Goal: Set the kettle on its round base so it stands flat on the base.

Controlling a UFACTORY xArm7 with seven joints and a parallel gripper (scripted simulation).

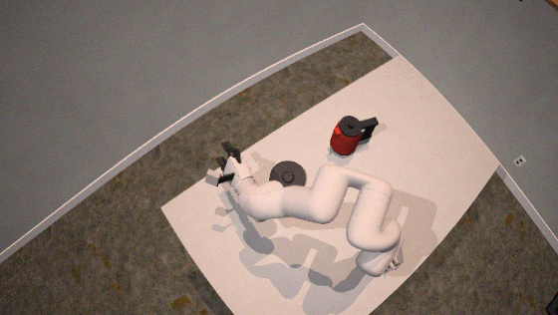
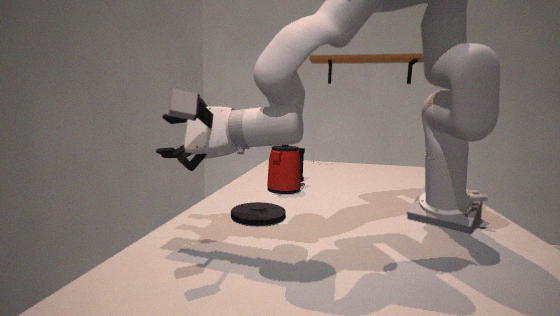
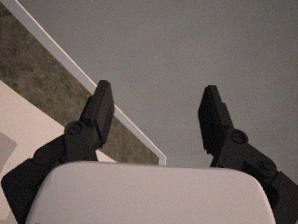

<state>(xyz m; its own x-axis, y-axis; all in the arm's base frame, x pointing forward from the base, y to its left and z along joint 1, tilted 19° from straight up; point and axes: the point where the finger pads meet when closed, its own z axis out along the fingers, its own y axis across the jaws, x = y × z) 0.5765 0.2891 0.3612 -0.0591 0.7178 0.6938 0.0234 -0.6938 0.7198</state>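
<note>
Pointing sideways past the table edge, the white arm's black two-finger gripper (image 2: 169,135) is held above the pale tabletop (image 2: 350,270) with fingers apart and nothing between them. Farther back, the flat black round base (image 2: 258,213) is seen unoccupied, stud up. Beyond it, the red kettle with black lid and handle (image 2: 284,170) is standing upright on the table, apart from the base.

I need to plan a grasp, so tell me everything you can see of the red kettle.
The kettle has a glossy red body, a dark lid and a dark handle on the side away from the gripper. It stands upright on the table, apart from the round black base, which lies nearer the table's edge. Nothing touches it but the table; the open gripper is well away, beyond the base.
</note>
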